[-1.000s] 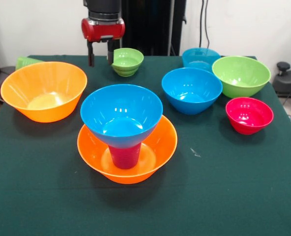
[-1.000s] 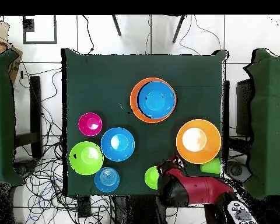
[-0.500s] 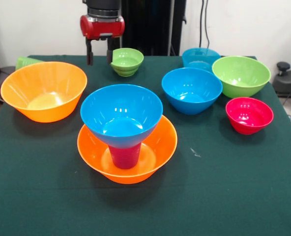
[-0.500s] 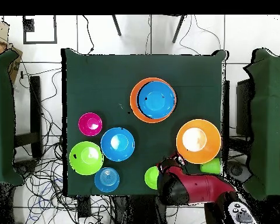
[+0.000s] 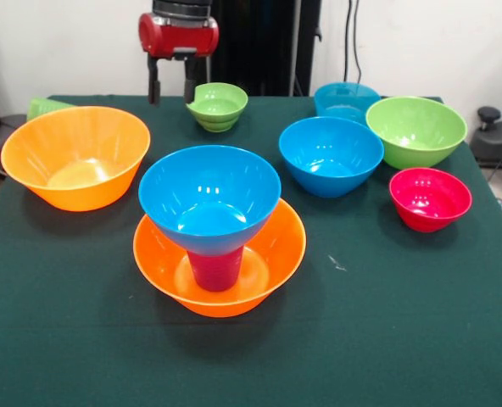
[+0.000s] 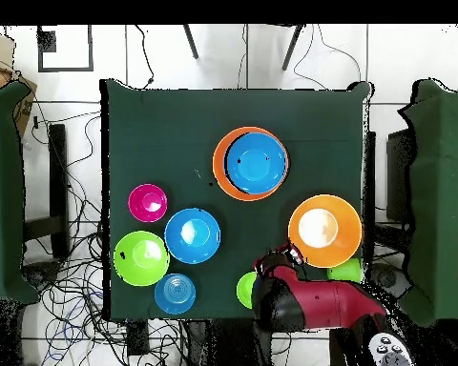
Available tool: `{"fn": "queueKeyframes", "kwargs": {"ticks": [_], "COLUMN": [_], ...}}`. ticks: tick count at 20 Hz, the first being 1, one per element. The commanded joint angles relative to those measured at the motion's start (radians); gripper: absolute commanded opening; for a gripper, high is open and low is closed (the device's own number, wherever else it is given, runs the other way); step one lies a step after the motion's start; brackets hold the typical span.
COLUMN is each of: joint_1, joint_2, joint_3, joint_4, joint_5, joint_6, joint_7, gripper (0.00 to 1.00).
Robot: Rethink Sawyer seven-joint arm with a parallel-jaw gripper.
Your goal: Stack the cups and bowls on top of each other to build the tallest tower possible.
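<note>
- Three pieces are making up the tower (image 5: 217, 229) so far: an orange bowl (image 5: 276, 254) on the green worktop (image 5: 387, 322), an upright purple-magenta cup (image 5: 215, 270) standing inside it, and a blue bowl (image 5: 209, 197) sitting on the cup.
- The gripper (image 5: 170, 95) is hanging empty above the far part of the worktop, its two fingers parted with a moderate gap and pointing straight down.
- The small lime green bowls (image 5: 218, 105), apparently two nested, are lying just beside the gripper, the closest pieces to it.
- The second large orange bowl (image 5: 75, 155) is sitting on the gripper's other side, near it and nearer the camera.
- I judge the lime green stack the likeliest next pick; the gripper is needing only a short sideways shift and a descent onto the rim.
</note>
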Motion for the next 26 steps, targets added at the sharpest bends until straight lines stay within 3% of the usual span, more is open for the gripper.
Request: {"fn": "queueKeyframes", "kwargs": {"ticks": [1,11,26], "joint_1": [0.045,0.052,0.015], "joint_2": [-0.062,-0.038,0.055], "joint_3": [0.072,0.030,0.078], "joint_4": [0.018,0.051,0.070], "joint_5": [0.058,0.019,0.047], "joint_6": [0.158,0.082,0.113], "joint_7": [0.112,0.139,0.140], "gripper": [1.00,1.00,1.00]}}
